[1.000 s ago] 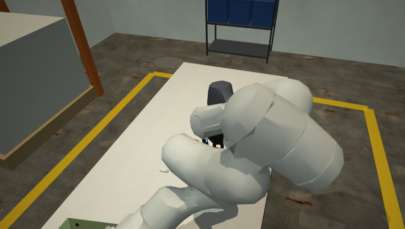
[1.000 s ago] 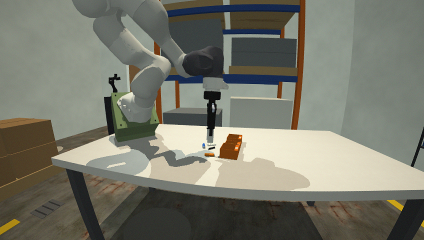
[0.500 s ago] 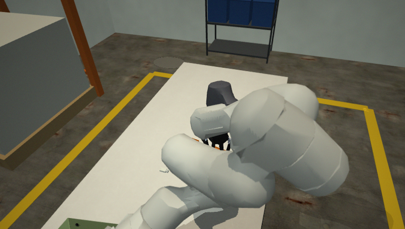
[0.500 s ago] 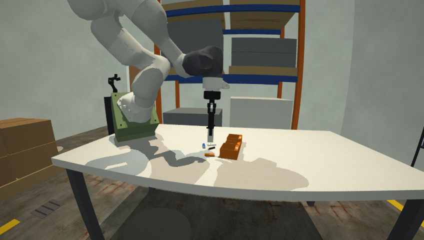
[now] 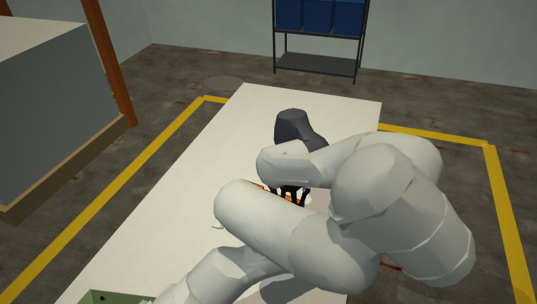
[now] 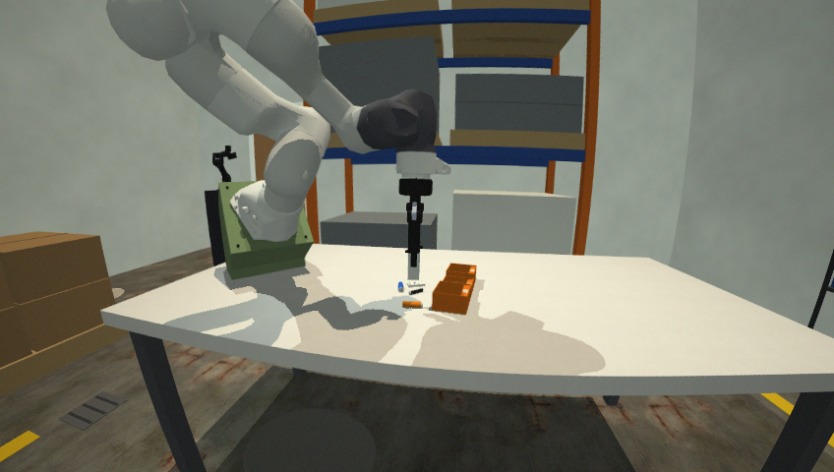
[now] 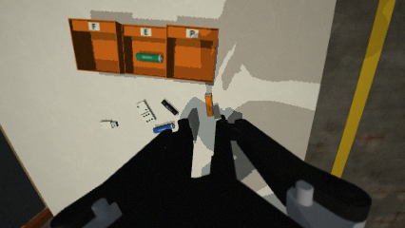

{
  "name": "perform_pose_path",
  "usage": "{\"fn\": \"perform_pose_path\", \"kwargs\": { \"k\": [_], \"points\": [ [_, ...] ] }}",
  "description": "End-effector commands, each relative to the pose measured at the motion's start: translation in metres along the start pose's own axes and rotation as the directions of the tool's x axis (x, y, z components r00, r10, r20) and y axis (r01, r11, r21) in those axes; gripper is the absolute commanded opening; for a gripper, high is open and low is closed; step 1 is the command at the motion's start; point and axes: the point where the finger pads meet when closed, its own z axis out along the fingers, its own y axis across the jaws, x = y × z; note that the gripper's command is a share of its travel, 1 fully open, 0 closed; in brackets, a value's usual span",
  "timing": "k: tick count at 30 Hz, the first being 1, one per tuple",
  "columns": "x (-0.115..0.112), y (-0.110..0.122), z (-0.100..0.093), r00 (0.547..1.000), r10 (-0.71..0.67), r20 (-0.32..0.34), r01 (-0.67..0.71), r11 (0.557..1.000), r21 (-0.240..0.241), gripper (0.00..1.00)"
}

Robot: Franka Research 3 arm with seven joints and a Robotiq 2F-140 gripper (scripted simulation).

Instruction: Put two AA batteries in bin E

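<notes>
Three orange bins (image 7: 143,70) (image 6: 454,292) stand in a row, marked F, E and P; in the top view only an orange sliver of the bins (image 5: 256,185) shows behind the arm. A green AA battery (image 7: 149,57) lies in bin E. An orange AA battery (image 7: 208,104) (image 6: 411,304) lies on the table just in front of bin P. A blue battery (image 7: 163,127) (image 6: 400,285) lies a little further from the bins. My gripper (image 7: 205,114) (image 6: 413,273) points straight down over the table near the orange battery, its fingers a narrow gap apart with nothing between them.
A black flat piece (image 7: 169,106), a white dotted tile (image 7: 145,110) and a small white piece (image 7: 108,123) lie beside the batteries. The green robot base (image 6: 263,251) (image 5: 113,297) stands at the table's end. The table edge and yellow floor line (image 7: 361,90) are to the right.
</notes>
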Motion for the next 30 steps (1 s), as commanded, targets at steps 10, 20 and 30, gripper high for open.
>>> {"fn": "perform_pose_path", "kwargs": {
  "k": [10,20,30],
  "points": [
    [0.001,0.029,-0.024,0.999,0.002,-0.050,-0.005,0.999,-0.046,0.17],
    [-0.002,0.004,0.001,0.999,0.037,-0.015,-0.037,0.999,-0.018,0.17],
    [-0.001,-0.001,0.002,0.999,0.037,-0.015,-0.037,0.999,-0.018,0.17]
  ]
}}
